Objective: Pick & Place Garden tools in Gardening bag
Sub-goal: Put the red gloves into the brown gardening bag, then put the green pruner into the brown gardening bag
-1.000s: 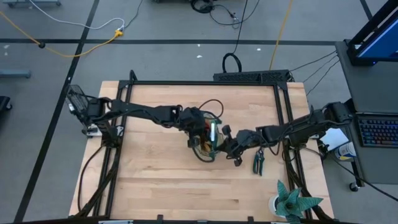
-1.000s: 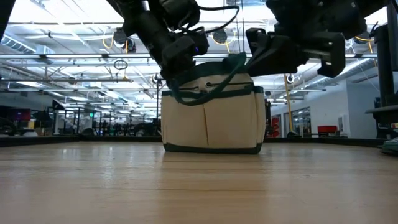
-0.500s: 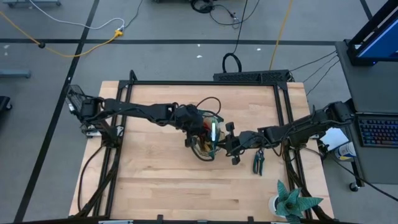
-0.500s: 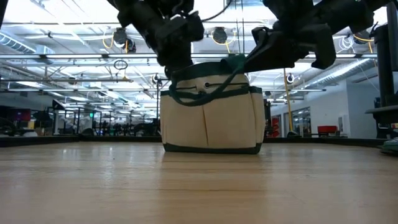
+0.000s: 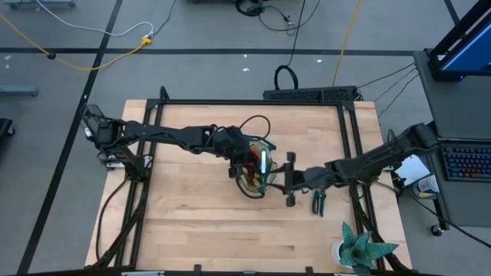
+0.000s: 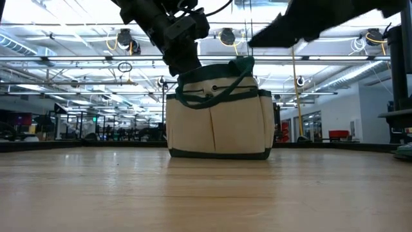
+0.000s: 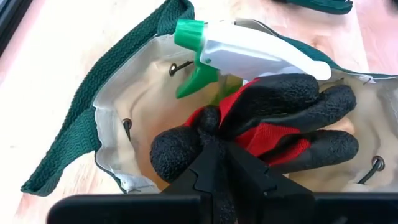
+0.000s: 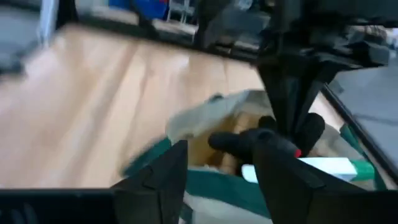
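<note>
Bag [image 6: 219,125]: matt tan canvas; woven dark green webbing handle [image 7: 81,121]. Glove [image 7: 267,124]: red knit cloth, black rough rubbery coating. Spray bottle [image 7: 249,50]: smooth glossy plastic, white head, green nozzle. Counter [image 5: 199,222]: pale wood planks, faint sheen. Left end effector [image 7: 214,171]: matt black.

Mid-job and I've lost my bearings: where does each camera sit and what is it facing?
High: above the table, looking straight down; both arms meet at the gardening bag, pruning shears beside.
Low: table-top height, level at the bag's side; arms enter from above.
Left wrist: on the left arm, over the bag's mouth; left gripper shut on the red glove, spray bottle behind.
Right wrist: past the open right gripper toward the bag.
All four share the bag.
</note>
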`<state>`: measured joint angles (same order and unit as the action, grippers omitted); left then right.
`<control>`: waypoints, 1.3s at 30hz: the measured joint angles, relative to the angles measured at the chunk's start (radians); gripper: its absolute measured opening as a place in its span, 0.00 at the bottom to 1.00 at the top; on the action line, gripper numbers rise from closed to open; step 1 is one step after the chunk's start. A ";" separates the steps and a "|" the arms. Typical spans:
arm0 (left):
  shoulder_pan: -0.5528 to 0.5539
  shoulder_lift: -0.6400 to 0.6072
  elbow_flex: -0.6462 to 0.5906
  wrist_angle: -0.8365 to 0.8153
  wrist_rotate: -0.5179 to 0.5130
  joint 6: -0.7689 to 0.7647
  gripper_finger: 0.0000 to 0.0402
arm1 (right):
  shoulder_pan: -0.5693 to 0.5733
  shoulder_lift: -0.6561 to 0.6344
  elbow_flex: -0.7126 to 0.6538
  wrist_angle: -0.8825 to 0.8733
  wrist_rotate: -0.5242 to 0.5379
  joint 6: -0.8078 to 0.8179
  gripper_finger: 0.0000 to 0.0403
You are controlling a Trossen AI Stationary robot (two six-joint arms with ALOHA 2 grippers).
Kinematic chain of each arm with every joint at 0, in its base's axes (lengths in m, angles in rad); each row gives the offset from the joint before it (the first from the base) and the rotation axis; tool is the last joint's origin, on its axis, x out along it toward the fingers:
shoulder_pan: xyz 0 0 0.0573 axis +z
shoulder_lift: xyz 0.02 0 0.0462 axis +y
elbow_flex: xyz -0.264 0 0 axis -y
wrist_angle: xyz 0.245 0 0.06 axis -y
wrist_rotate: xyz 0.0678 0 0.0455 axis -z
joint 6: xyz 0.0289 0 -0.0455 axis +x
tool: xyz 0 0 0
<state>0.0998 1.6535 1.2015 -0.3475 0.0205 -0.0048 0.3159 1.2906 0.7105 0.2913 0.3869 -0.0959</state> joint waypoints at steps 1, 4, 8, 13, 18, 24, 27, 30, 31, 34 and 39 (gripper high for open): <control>0.000 0.000 0.000 -0.001 0.001 0.000 0.09 | 0.015 -0.014 0.000 -0.002 0.021 0.048 0.44; 0.000 0.000 0.000 -0.001 0.003 -0.001 0.09 | 0.066 -0.061 0.000 -0.064 0.028 0.186 0.45; 0.000 -0.013 0.000 -0.005 0.005 -0.037 0.09 | 0.140 -0.112 0.000 -0.166 0.025 0.401 0.43; 0.000 -0.074 0.000 -0.001 0.005 -0.053 0.09 | 0.208 -0.137 0.000 -0.351 0.027 0.752 0.41; -0.002 -0.151 0.000 -0.007 0.005 -0.053 0.09 | 0.257 -0.136 0.000 -0.538 -0.070 1.132 0.40; -0.002 -0.229 0.001 0.000 0.005 -0.051 0.09 | 0.297 -0.136 0.000 -0.664 -0.231 1.516 0.40; -0.002 -0.246 0.001 0.002 0.005 -0.051 0.09 | 0.308 -0.136 0.000 -0.752 -0.301 1.655 0.40; -0.002 -0.249 0.001 0.005 0.005 -0.049 0.09 | 0.309 -0.136 0.000 -0.861 -0.314 1.775 0.40; -0.002 -0.249 0.001 0.005 0.004 -0.040 0.09 | 0.309 -0.136 0.000 -0.895 -0.314 1.806 0.40; -0.002 -0.248 0.001 0.004 0.004 -0.003 0.09 | 0.308 -0.136 0.000 -0.976 -0.311 1.861 0.40; -0.002 -0.248 0.001 0.004 0.004 0.003 0.09 | 0.308 -0.122 -0.001 -1.035 -0.310 1.941 0.40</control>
<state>0.0975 1.4052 1.2026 -0.3435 0.0242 -0.0017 0.6239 1.1689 0.7098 -0.7440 0.0765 1.8453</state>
